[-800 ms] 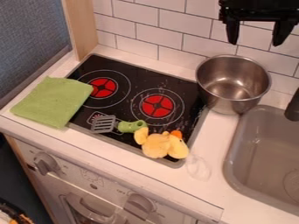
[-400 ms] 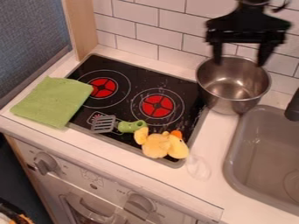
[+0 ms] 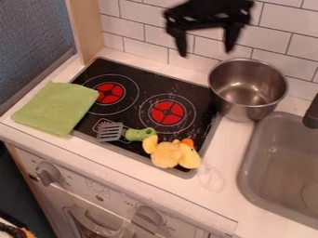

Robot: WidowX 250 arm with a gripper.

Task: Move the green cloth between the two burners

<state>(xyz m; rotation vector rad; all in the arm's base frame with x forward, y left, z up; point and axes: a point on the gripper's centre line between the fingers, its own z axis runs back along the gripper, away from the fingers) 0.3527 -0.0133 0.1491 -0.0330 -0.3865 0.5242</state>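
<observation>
Pincer [image 3: 206, 53] raised, spread wide, holding nothing.
Points downward before the wall tiles [image 3: 146, 35], left of the pot [image 3: 248, 109]; green cloth [image 3: 55, 108] lies across the stovetop's [image 3: 142, 78] front left corner and adjoining bench [image 3: 218, 144].

Claw [image 3: 205, 52]: blurred, cut off by top edge
Left burner [image 3: 110, 93]: partly hidden under cloth [image 3: 56, 108]
Faucet [image 3: 312, 114]: cut off at right
Sink [image 3: 273, 172]: cut off at right
Clear item [image 3: 211, 179]: too faint to identify
Corner object [image 3: 14, 231]: cropped, unidentifiable
</observation>
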